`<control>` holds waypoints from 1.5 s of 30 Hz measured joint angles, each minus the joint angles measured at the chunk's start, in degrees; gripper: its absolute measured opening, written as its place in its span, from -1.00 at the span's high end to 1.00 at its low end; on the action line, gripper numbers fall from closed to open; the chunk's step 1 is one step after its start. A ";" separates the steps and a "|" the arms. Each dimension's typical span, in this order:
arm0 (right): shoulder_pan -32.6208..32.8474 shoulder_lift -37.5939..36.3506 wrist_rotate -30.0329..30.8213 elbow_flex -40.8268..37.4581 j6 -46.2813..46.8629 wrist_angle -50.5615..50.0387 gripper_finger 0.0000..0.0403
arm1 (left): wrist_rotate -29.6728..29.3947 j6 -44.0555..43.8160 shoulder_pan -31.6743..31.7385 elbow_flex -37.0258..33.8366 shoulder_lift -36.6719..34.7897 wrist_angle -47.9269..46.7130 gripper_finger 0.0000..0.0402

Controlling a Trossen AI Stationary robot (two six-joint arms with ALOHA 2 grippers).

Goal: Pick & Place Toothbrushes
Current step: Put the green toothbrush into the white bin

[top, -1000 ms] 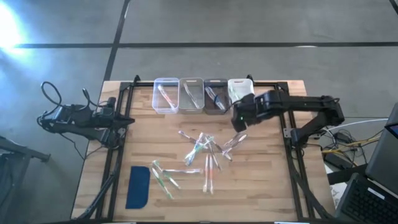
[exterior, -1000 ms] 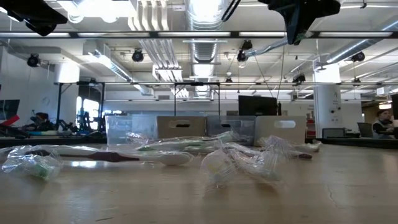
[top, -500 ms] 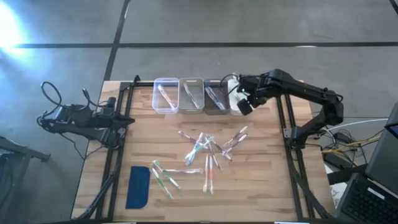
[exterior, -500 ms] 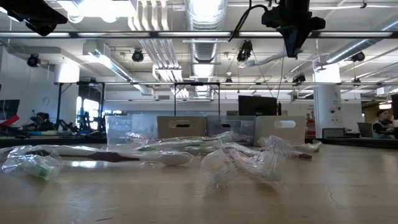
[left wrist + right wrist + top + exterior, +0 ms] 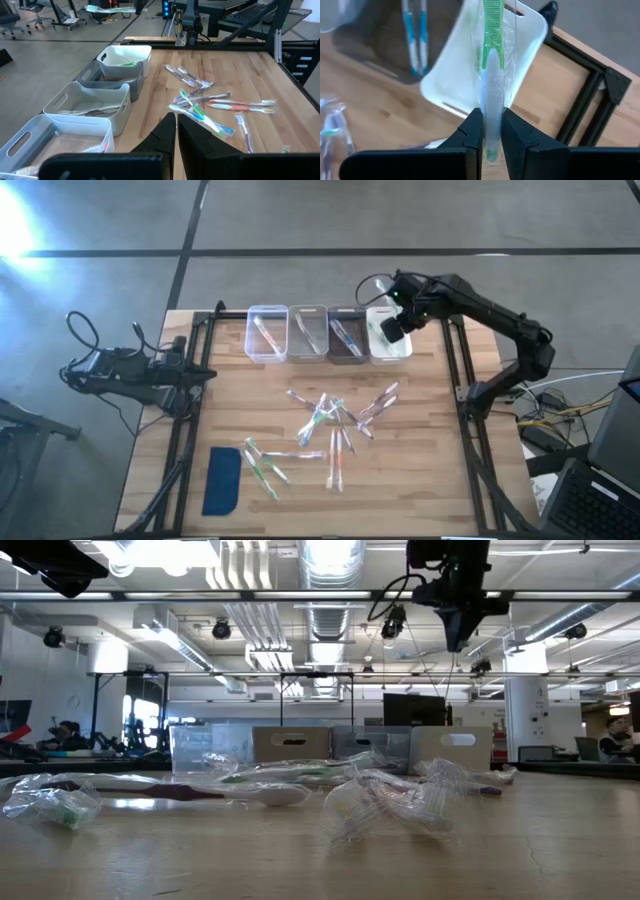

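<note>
My right gripper (image 5: 394,328) hangs over the white bin (image 5: 390,345), the rightmost of four bins along the far edge, and is shut on a green-and-white toothbrush in clear wrap (image 5: 491,75). The low view shows this gripper (image 5: 456,628) high above the table. Several wrapped toothbrushes (image 5: 330,428) lie flat in a loose pile mid-table, and others lie in the bins. My left gripper (image 5: 177,125) is shut and waits over the table's left side (image 5: 195,375). My right gripper pinches the toothbrush between its two fingers (image 5: 474,131) near one end, on its pale ribbed part (image 5: 489,112). The brush lies along the fingers and sticks out past their tips, green part (image 5: 493,30) foremost. It is lifted clear, above the white bin (image 5: 465,80).
Left of the white bin stand a dark grey bin (image 5: 346,335), a pale grey bin (image 5: 307,332) and a clear bin (image 5: 266,332). A dark-blue pad (image 5: 222,480) lies near the front left corner. Black frame rails (image 5: 455,380) run along both table sides.
My right gripper has carried the toothbrush from beside the pile toward the table's far edge and now stands over the white bin, its arm swung round. It has stayed shut on the brush. The pile has not moved.
</note>
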 joint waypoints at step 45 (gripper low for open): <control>-5.51 11.43 -3.68 -20.14 -8.23 21.01 0.82 | 0.00 0.01 0.01 -0.02 0.02 -0.02 0.87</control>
